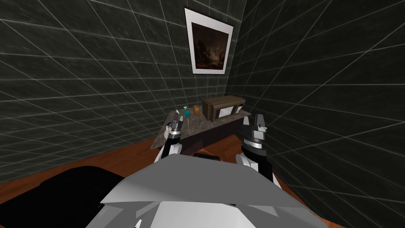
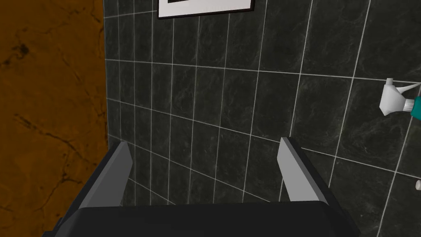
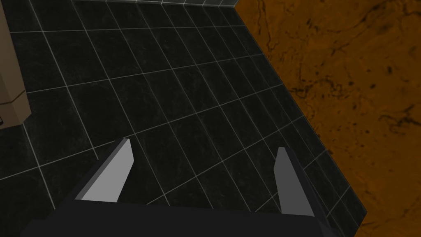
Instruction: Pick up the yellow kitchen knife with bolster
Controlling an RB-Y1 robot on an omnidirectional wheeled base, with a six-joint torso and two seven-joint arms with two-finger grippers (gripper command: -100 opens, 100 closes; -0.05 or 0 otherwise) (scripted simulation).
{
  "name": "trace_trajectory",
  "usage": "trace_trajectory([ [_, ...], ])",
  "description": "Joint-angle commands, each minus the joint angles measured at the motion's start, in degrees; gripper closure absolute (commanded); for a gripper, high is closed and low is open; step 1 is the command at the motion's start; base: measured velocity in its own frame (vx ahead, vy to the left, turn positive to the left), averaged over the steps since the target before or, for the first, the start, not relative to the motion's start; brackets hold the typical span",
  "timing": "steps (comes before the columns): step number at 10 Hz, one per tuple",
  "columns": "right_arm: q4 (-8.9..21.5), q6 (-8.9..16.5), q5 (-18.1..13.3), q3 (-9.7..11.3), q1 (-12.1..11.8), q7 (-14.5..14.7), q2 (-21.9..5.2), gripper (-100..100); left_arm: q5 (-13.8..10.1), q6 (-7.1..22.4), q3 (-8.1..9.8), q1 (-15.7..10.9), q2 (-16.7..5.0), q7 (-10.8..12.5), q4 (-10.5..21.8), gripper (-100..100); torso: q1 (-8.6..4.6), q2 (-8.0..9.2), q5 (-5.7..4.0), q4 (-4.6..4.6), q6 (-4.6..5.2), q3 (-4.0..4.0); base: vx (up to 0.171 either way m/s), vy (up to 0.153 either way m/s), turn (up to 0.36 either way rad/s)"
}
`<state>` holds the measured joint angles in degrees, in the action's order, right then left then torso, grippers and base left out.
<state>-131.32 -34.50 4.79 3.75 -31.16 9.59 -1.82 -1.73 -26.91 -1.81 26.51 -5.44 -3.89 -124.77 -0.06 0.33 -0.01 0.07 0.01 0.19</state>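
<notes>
Both forearms are raised ahead of the chest and point toward a table that stands in the corner of a dark tiled room. The left gripper is over the table's left part. Its two fingers stand wide apart and hold nothing. The right gripper is held up by the table's right end, close to the side wall. It is also spread wide and holds nothing.

The knife appears as a thin pale sliver lying flat on the table just beside the left gripper, on the side toward the right arm, running away from the robot. Its colour and handle are too small to tell.

At the knife's far end stands a teal spray bottle with a white head. Just to the right of the bottle is a small orange block. Further right, a brown box with a pale front takes up the table's far right part, ahead of the right gripper. A framed picture hangs on the wall above the table. The floor is reddish brown.
</notes>
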Motion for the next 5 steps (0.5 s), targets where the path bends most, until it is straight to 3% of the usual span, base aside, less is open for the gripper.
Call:
trace_trajectory([
  [1, 0.00, 0.00, 0.00, 0.00, 0.00, 0.00, 0.00, 0, -2.45, 2.86, 0.43, -1.34, -2.86, -1.63, 1.49, -100, 0.00, 0.00, 0.00, 0.00, 0.00, 0.00, -0.101, -0.034, -0.114],
  [2, 0.00, 0.00, 0.00, 0.00, 0.00, 0.00, 0.00, 0, -2.45, 3.45, 0.43, -1.34, -3.13, -1.63, 1.49, -100, -0.03, 0.04, 0.00, 0.01, 0.01, 0.02, -0.082, -0.036, -0.038],
  [3, 0.00, 0.00, 0.00, 0.00, 0.00, 0.00, 0.00, 0, -4.32, 5.50, 0.65, -2.32, -5.07, -2.92, 2.56, -100, -0.05, 0.00, -0.01, 0.00, -0.02, 0.01, -0.071, -0.031, -0.075],
  [4, 0.00, 0.00, 0.00, 0.00, 0.00, 0.00, 0.00, 0, -4.32, 6.05, 0.65, -2.32, -5.07, -2.92, 2.56, -100, -0.03, -0.03, -0.01, -0.01, 0.00, -0.02, -0.055, -0.024, -0.042],
  [5, 0.00, 0.00, 0.00, 0.00, -0.01, 0.00, 0.00, 0, -6.39, 8.17, 0.89, -3.39, -6.99, -4.35, 3.73, -100, -0.01, -0.10, 0.00, -0.02, -0.01, -0.05, -0.074, -0.044, -0.107],
])
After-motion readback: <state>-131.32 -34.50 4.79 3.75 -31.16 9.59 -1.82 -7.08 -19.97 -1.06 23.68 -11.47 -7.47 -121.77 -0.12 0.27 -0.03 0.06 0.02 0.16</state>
